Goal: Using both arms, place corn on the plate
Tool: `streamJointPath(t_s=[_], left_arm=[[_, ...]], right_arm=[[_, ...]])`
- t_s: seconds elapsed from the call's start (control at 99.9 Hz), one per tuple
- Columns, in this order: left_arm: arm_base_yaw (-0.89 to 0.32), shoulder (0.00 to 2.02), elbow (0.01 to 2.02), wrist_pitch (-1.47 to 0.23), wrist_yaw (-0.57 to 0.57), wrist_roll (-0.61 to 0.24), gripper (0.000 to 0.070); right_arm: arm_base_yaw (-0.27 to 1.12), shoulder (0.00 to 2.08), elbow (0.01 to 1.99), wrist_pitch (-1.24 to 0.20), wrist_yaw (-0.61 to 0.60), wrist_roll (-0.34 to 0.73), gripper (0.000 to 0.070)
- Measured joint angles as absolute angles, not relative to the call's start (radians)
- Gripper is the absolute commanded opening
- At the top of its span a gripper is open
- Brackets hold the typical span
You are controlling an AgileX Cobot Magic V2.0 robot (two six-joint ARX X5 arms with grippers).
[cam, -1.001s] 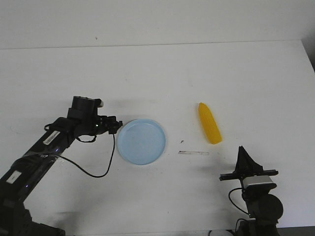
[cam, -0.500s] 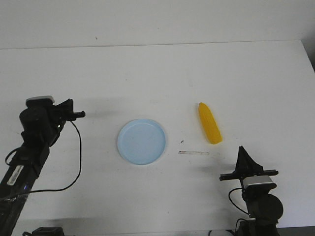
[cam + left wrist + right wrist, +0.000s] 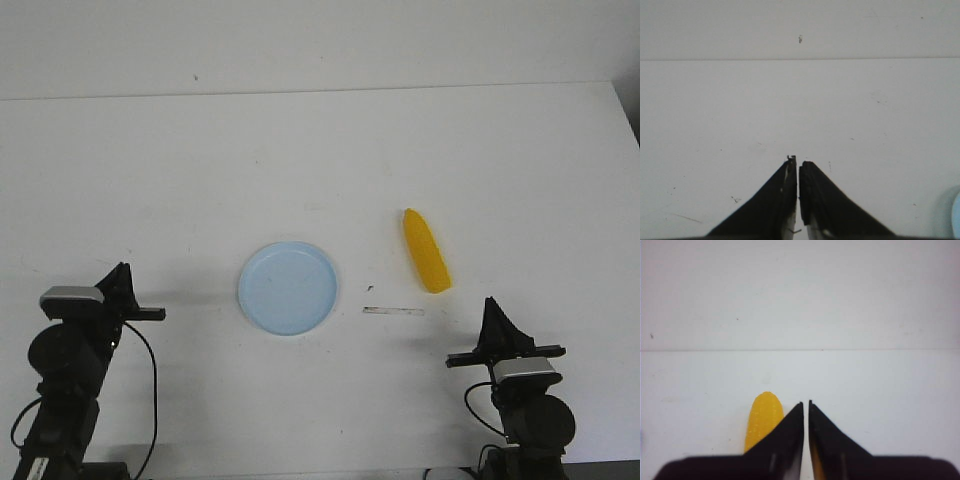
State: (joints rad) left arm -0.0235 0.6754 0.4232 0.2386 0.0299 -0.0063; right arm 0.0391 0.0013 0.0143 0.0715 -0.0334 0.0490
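The pale blue plate (image 3: 287,288) lies flat at the table's middle, with nothing on it. To its right the yellow corn (image 3: 425,251) lies on the white table, pointed end away from me. My left gripper (image 3: 121,274) is shut and holds nothing, at the near left, well left of the plate. In the left wrist view my left gripper (image 3: 798,161) points over bare table, and a sliver of the plate (image 3: 956,216) shows at the edge. My right gripper (image 3: 491,305) is shut and empty, near of the corn. In the right wrist view the corn (image 3: 763,418) lies just beyond and beside my right gripper (image 3: 806,402).
A thin pale strip (image 3: 394,311) lies on the table between the plate and the right arm. The table's far edge (image 3: 320,92) meets a white wall. The table's right edge (image 3: 627,130) shows at the upper right.
My left arm has drawn back from the plate's left rim to the near left of the table. The plate, the corn and my right arm have not moved.
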Motion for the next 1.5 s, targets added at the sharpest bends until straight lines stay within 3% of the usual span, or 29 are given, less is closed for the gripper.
streamJointPath(t_s=[0.3,0.571,1.501], left_arm=[[-0.027,0.354,0.346,0.099,0.03,0.002,0.0003],[-0.027,0.205,0.347,0.044,0.029,0.015,0.0002],[-0.027,0.182,0.347,-0.011,0.029,0.043,0.0002]], right_arm=[[0.039,0.001,0.014,0.072,-0.033,0.049,0.0015],[0.039,0.001,0.014,0.072,-0.033,0.049,0.0015],[0.039,0.001,0.014,0.074,-0.027,0.049,0.0015]])
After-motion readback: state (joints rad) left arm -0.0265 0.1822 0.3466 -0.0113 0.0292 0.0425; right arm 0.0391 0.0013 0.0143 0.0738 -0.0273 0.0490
